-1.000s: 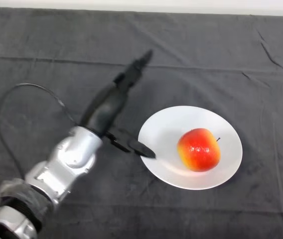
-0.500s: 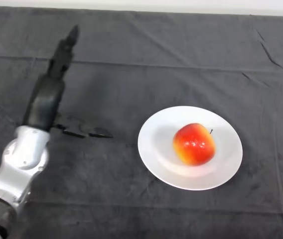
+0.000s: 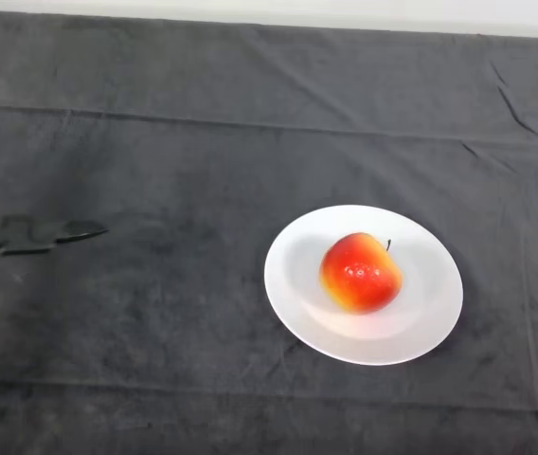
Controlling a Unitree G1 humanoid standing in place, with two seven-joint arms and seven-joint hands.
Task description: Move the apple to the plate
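— Where does your apple [image 3: 361,273] stand?

— On the white plate [image 3: 430,318], tipped on its side, stem to the back right, a little left of the plate's middle. From how things lie, you have nothing left to carry.

— And the hand [image 3: 42,236]?

— At the far left edge only a dark thumb-like tip shows, held up over the dark cloth of the table [image 3: 250,114]. You cannot tell whether its fingers are spread or curled. It has hold of nothing that you can see.

— What could go wrong?

— The apple is round and the plate shallow — a knock to the table or a sweep back over the plate could roll it off. The apple lies well apart from the hand, off to its right.
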